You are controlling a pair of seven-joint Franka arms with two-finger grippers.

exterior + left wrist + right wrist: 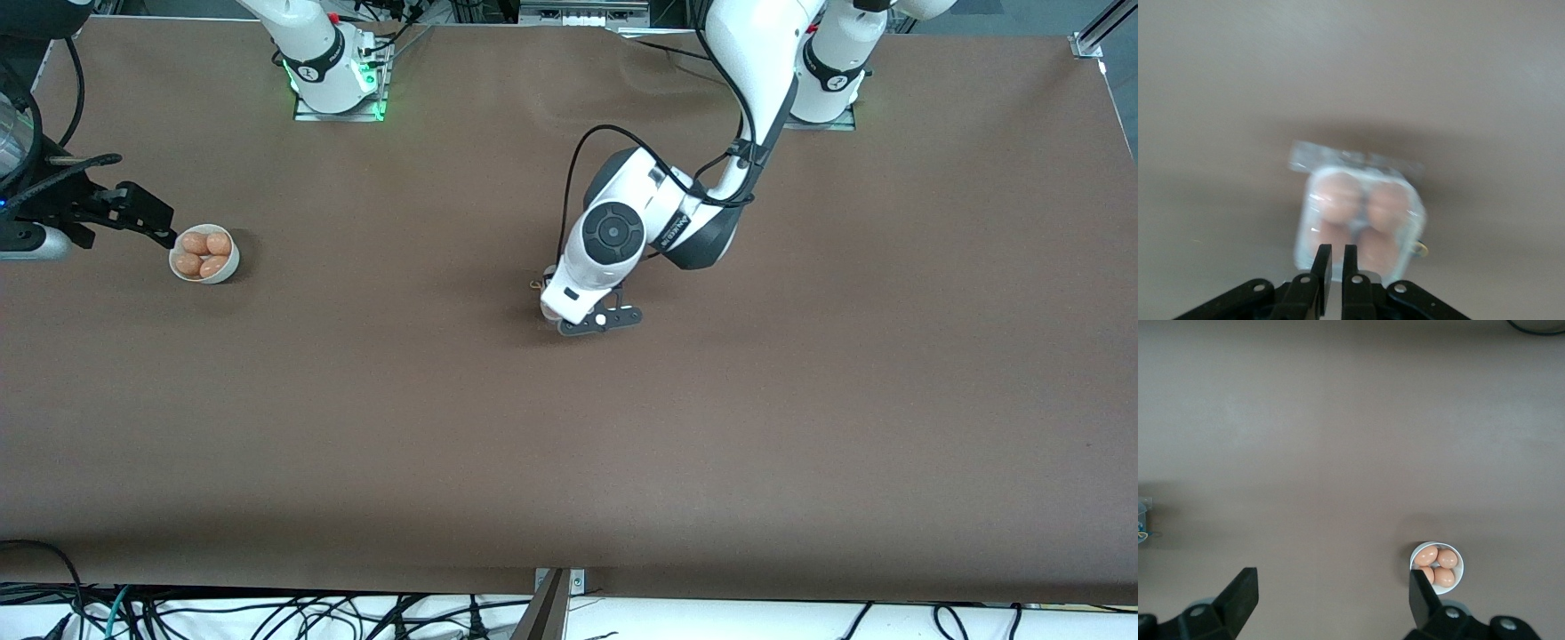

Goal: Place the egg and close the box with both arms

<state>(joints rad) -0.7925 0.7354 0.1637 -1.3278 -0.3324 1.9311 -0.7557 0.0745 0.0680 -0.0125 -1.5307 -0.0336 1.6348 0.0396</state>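
Under the left gripper [1333, 270], near the middle of the table [800, 400], sits the box [1361, 217], its clear lid looking down over four eggs, though whether it has snapped fully home I cannot tell. The left gripper's fingers [1323, 263] are pinched almost together with nothing between them, hanging just over the box's near edge. The left arm [747, 80] reaches in from its base, elbow high, wrist [613, 233] bent steeply down so it hides the box from the front camera.

Off at the right arm's end of the table, the right gripper [1331, 600] waits with its fingers spread wide and empty, pointing straight down from high above the table near the round bowl [205, 255] of spare eggs [206, 252].

What worries me: if those narrow fingers press down off-centre, the light box could skid or tip, since nothing braces it. If the lid is only resting and not latched, it might spring back up once the gripper pulls away. A hard push could also crack an egg [1338, 197] through the thin plastic
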